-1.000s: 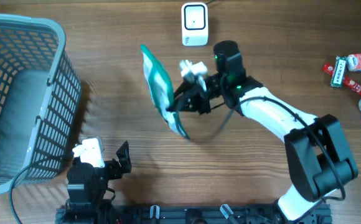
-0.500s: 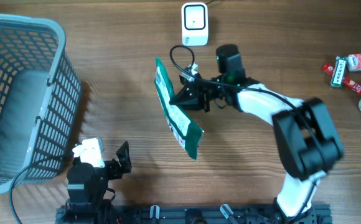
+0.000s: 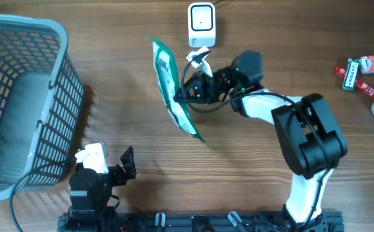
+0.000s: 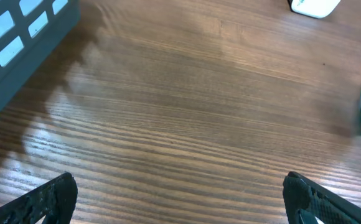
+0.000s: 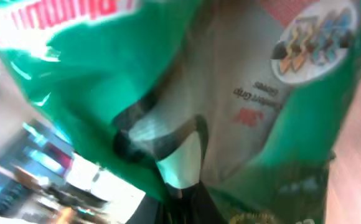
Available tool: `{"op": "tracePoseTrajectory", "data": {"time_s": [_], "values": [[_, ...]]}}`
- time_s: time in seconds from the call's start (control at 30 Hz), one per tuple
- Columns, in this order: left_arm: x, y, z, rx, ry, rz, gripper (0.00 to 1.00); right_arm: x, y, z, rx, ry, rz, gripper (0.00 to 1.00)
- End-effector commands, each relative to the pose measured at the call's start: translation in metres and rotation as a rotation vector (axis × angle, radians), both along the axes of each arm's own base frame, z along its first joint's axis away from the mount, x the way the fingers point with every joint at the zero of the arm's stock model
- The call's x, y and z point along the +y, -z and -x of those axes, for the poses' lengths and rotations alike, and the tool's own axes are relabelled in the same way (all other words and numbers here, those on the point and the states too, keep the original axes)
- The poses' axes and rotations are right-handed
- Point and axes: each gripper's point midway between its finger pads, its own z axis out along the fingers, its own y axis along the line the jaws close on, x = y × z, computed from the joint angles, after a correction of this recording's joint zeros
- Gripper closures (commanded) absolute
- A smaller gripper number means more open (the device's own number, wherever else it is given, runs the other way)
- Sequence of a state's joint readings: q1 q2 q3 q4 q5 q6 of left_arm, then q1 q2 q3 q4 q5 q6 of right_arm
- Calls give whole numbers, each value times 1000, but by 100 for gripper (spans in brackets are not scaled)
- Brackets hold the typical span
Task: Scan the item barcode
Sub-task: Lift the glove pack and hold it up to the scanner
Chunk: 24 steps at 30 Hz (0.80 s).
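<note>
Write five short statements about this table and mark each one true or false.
1. The right hand is shut on the green packet. True.
2. The left hand holds the packet too. False: it is open and empty.
3. The white scanner lies in the grey basket. False: it stands on the table, beyond the packet.
4. The basket stands on the robot's left. True.
5. The packet lies flat on the table. False: it is held up on edge.
</note>
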State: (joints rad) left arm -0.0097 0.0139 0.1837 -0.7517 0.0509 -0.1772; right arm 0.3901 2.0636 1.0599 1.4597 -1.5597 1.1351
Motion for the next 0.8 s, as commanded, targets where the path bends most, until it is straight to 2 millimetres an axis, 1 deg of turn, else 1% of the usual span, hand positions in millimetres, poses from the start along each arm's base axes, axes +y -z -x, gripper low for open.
{"op": "tracePoseTrajectory", "data": {"time_s": [0.0,0.03,0.1,0.2,0.23,0.3,0.37,0.43,0.47,0.5,0.6,0.63,0.67,0.7,0.73,0.77], "values": [[0,-1,-1,-9,6,-8,0,-6,-18,17,-139,-54,-20,96],[0,-1,-1,-9,5,-8,0,-6,-19,17,-206,-53,-49,96],[0,-1,-1,-8,5,-8,0,-7,-19,16,-254,-51,-69,96],[0,-1,-1,-9,6,-8,0,-12,-20,10,-256,-34,-67,96],[0,-1,-1,-9,5,-8,0,-15,-20,7,-230,-23,-54,96],[0,-1,0,-8,6,-8,0,-22,-17,-2,-120,2,-9,96],[0,-1,-1,-8,6,-8,0,-27,-5,-16,117,23,73,96],[0,-1,-1,-8,5,-8,0,-32,3,-24,242,39,113,95],[0,-1,-1,-9,5,-8,0,-36,2,-27,256,50,117,95],[0,-1,-1,-9,6,-8,0,-40,-3,-30,309,65,136,95],[0,-1,0,-8,5,-8,0,-41,-4,-34,543,80,212,95],[0,-1,-1,-9,6,-8,0,-41,-4,-35,572,87,216,95],[0,-1,-1,-9,6,-8,0,-38,-1,-46,704,128,224,95],[0,-1,-1,-9,5,-8,0,-35,7,-57,816,176,230,95],[0,-1,-1,-8,5,-8,0,-33,21,-72,912,256,231,95],[0,-1,-1,-8,5,-8,0,-29,39,-87,941,365,229,95]]}}
